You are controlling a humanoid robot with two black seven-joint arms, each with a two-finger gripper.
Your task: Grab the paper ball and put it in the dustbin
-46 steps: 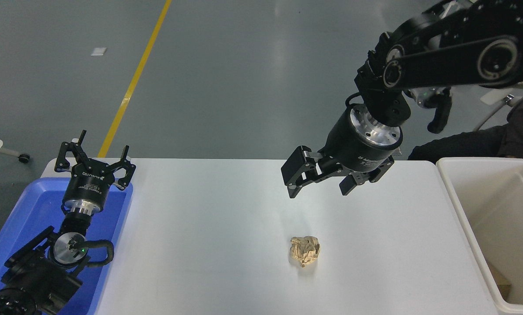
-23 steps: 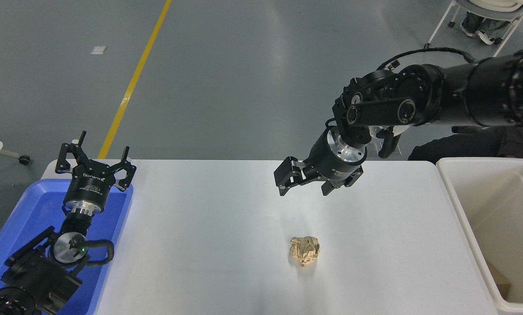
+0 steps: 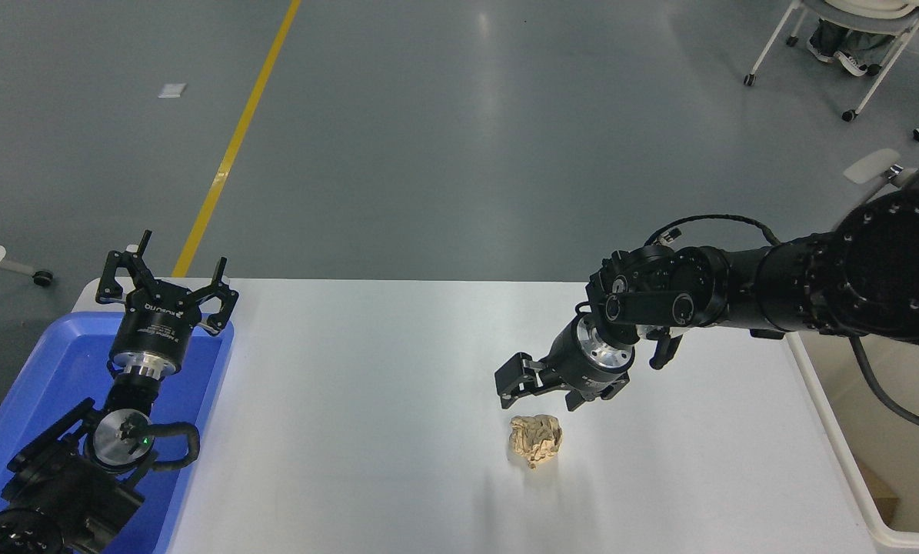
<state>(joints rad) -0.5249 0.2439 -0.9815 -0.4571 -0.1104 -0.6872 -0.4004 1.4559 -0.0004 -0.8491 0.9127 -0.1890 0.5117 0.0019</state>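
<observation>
The paper ball [image 3: 536,440], a wrinkly tan-brown wad, lies on the white table [image 3: 367,431] right of centre. My right gripper [image 3: 537,395] is open and empty. It hangs just above and behind the ball, pointing down at it, fingers apart and not touching it. The dustbin [image 3: 836,454], a cream-white bin with a thick rim, stands at the table's right end, partly hidden by my right arm. My left gripper [image 3: 167,286] is open and parked at the lower left over the blue tray.
A shallow blue tray [image 3: 40,392] sits at the table's left end under the left arm. A brown scrap [image 3: 882,496] lies inside the dustbin. A chair [image 3: 851,31] stands on the grey floor at the far right.
My right arm has come down and toward me, bringing the open gripper from high above the table's far side to just over the paper ball. The ball and left arm have not moved.
</observation>
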